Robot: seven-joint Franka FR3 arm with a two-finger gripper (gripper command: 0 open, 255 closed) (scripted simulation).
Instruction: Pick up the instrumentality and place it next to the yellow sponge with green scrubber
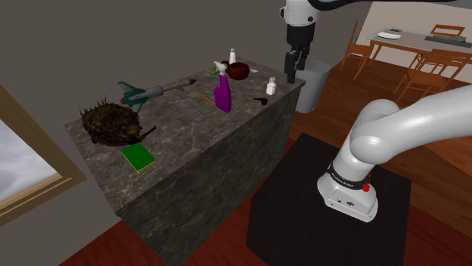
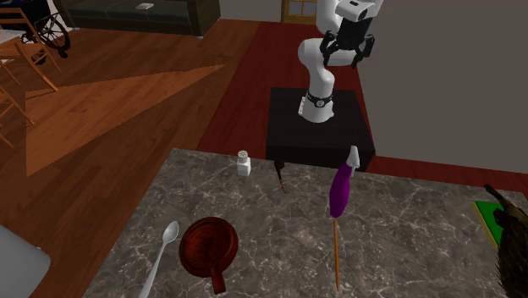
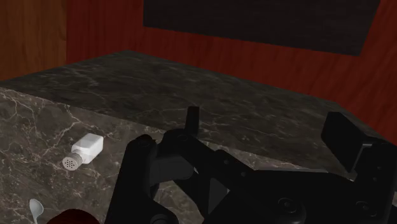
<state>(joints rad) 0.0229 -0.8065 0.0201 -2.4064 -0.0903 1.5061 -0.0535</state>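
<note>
Two fingers: black and blocky, spread wide with nothing between them.
Gripper: hung above the counter's end nearest the stand, clear of the stone.
Counter: tall dark grey block, marble-like, with pale veins and square edges.
Small dark implement: slim and blackish, a thin handle widening to a blunt head. It sat on the stone near the end under the gripper, close to the salt shaker and apart from the fingers. Its exact kind could not be told.
Salt shaker: white, squat, square-sided body with a dotted cap, by the counter's corner.
Sponge: flat rectangle, green scrubber face up over a yellow body. It lay at the counter's far end from the implement, just beside the spiky mass.
Spiky mass: brown, bristly, a rounded heap.
Spray bottle: glossy purple, curved body, white trigger head, mid-counter.
Orange stick: thin, straight, pencil-like, beside the bottle.
Bowl: dark red, round, with a short stub handle.
Spoon: pale, smooth, next to the bowl.
Green-finned model rocket: long, with a grey shaft, behind the spiky mass.
</note>
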